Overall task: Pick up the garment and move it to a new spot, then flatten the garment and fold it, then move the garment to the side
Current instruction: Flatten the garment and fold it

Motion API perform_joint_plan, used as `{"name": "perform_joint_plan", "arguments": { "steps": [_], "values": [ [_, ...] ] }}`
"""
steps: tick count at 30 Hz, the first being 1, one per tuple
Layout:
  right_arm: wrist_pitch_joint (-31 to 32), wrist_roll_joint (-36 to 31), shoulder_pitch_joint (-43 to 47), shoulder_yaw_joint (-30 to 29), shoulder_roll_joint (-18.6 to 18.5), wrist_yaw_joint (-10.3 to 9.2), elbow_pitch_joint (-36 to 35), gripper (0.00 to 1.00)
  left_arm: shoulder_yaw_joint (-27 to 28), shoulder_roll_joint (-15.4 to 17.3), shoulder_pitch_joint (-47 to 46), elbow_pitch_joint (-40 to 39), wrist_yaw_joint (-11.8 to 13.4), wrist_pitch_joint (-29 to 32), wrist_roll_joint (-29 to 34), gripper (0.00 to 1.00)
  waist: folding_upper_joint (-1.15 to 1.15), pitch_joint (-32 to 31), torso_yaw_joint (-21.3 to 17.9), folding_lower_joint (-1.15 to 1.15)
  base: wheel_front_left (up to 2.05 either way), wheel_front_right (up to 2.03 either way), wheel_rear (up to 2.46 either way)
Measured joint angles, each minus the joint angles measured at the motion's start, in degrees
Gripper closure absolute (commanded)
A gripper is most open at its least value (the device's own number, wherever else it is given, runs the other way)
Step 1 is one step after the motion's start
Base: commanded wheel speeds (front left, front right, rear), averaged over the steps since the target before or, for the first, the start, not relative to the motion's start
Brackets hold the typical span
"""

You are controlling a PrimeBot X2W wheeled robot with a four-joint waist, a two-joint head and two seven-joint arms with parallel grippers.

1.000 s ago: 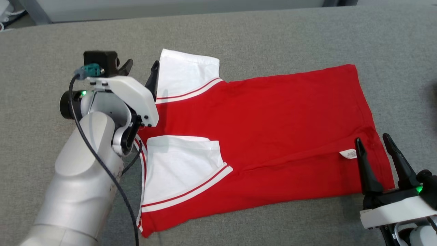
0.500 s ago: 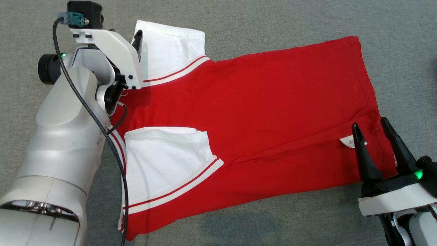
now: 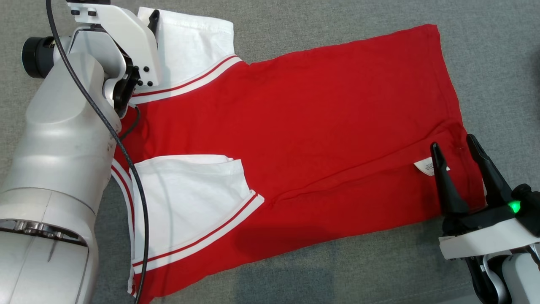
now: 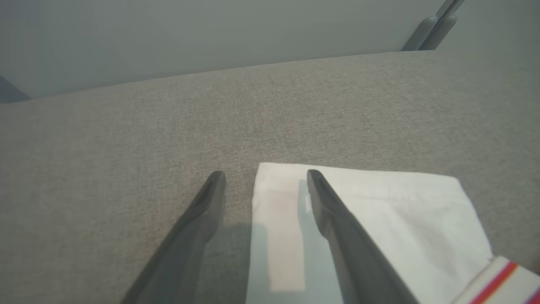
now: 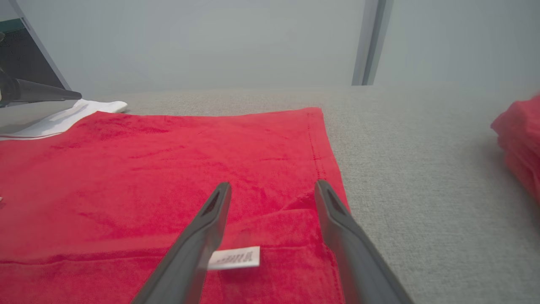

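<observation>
Spread nearly flat across the grey woven surface (image 3: 337,25), one long side turned in: red shirt (image 3: 329,118) of thin knit, white sleeves trimmed with red and white stripes. Light and limp by the look, likely to sag and crease once lifted, so best pinched at doubled edges, at the corner of the far sleeve (image 4: 371,211) and the stitched hem beside the label (image 3: 426,166). Left claw (image 4: 265,175) spread wide, empty, straddling that sleeve's edge. Right claw (image 3: 452,144) equally wide, holding nothing, poised over the hem corner.
</observation>
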Motion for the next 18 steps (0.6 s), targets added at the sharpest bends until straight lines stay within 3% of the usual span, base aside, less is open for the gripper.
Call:
{"name": "perform_joint_plan", "arguments": {
  "steps": [13,15,16,18],
  "values": [
    [0.0,0.0,-1.0,-0.1,0.0,0.00,-0.5,0.00,-1.3,0.2,-2.0,2.8,-0.6,-0.4,0.4,0.00,0.00,1.8,-1.2,0.00,0.00,0.00,0.00],
    [0.0,0.0,-1.0,-0.2,0.0,0.00,-0.5,0.00,-1.4,0.2,-2.4,3.0,-0.8,-0.4,0.3,0.51,0.00,2.0,-1.3,0.00,0.00,0.00,0.00],
    [0.0,0.0,-1.0,-0.2,0.0,0.00,-0.5,0.00,-1.8,0.2,-2.8,3.1,-1.8,-0.4,0.3,0.98,0.00,2.1,-1.3,0.00,0.00,0.00,0.00],
    [0.0,0.0,-1.0,-0.3,0.0,0.00,-0.5,0.00,-2.1,-0.1,-2.8,3.1,-2.4,-0.4,0.3,1.00,0.00,2.3,-1.1,0.00,0.00,0.00,0.00]
  ]
}}
